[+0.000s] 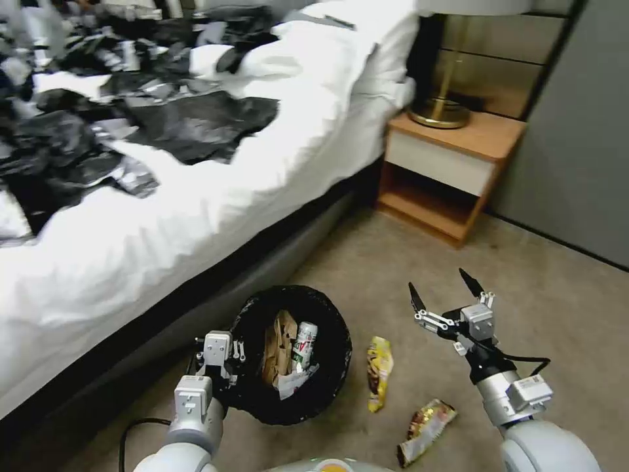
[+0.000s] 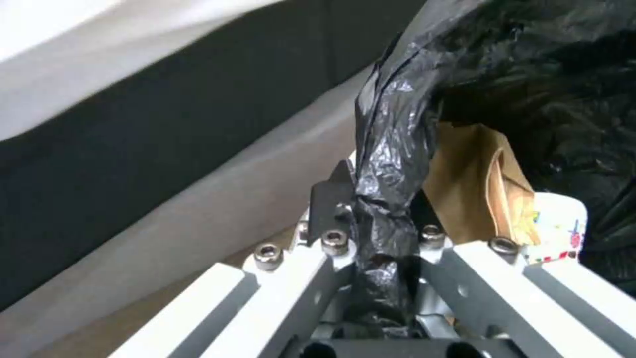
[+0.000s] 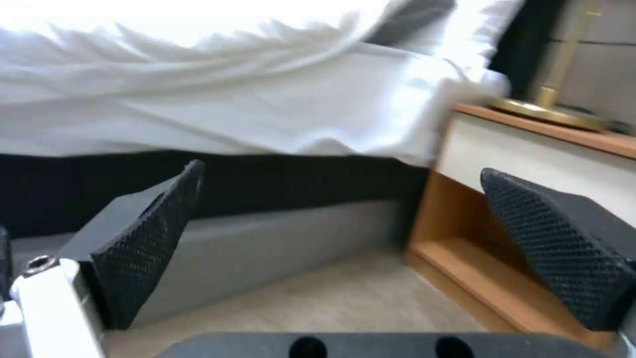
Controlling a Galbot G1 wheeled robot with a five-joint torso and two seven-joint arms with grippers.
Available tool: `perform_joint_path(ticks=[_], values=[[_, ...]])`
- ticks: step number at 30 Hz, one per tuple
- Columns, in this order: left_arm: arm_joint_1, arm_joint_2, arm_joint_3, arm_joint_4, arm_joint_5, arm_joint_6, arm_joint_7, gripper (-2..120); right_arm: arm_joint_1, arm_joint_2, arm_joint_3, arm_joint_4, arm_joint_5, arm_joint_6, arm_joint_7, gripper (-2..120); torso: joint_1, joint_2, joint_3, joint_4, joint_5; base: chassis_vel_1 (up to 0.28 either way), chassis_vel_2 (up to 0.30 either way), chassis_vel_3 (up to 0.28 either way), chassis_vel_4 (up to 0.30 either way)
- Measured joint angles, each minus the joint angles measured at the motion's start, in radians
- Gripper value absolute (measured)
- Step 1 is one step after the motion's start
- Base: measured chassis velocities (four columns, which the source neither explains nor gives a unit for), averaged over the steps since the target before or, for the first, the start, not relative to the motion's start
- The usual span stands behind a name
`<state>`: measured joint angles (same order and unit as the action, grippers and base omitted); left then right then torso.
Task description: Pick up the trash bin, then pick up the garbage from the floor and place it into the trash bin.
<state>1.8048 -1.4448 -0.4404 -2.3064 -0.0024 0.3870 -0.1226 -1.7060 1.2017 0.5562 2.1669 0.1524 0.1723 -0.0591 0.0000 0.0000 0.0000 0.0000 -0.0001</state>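
While the left gripper (image 2: 381, 233) clamps the trash bin (image 1: 288, 354) rim, the right gripper (image 1: 445, 292) hovers beside it, fingers (image 3: 146, 238) apart, to the right of a yellow wrapper (image 1: 379, 372).

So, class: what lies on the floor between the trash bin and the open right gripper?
In the head view, a yellow snack wrapper lies between trash bin and right gripper.

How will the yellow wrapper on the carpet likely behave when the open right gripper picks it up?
The yellow wrapper looks crumpled and thin, so probably floppy and light. Its glossy film may slip between the right gripper fingers.
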Motion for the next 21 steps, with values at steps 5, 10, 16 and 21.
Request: perform_joint_path(ticks=[5, 10, 16, 21], values=[[-0.001, 0.000, 0.002, 0.000, 0.000, -0.004, 0.000, 1, 0.005, 0.000, -0.001, 0.000, -0.001, 0.001, -0.002, 100, 0.000, 0.000, 0.000, 0.0004, 0.0000, 0.102, 0.098, 0.095, 0.101], [-0.001, -0.002, 0.009, 0.000, 0.003, -0.004, -0.001, 1, 0.006, -0.001, 0.002, -0.005, 0.003, 0.001, -0.002, 100, 0.000, 0.000, 0.000, -0.0003, 0.0001, 0.015, 0.012, 0.015, 0.018], [-0.002, -0.002, 0.009, 0.000, 0.003, -0.003, -0.001, 1, 0.009, 0.002, 0.002, -0.011, 0.005, 0.006, -0.002, 100, 0.000, 0.000, 0.000, 0.0000, 0.0001, 0.051, -0.034, -0.055, 0.062], [-0.003, -0.002, 0.008, 0.001, 0.002, -0.003, -0.001, 1, 0.018, 0.006, -0.002, -0.016, 0.005, 0.020, -0.007, 100, 0.000, 0.000, 0.000, -0.0002, 0.0000, 0.112, -0.101, -0.131, 0.116]])
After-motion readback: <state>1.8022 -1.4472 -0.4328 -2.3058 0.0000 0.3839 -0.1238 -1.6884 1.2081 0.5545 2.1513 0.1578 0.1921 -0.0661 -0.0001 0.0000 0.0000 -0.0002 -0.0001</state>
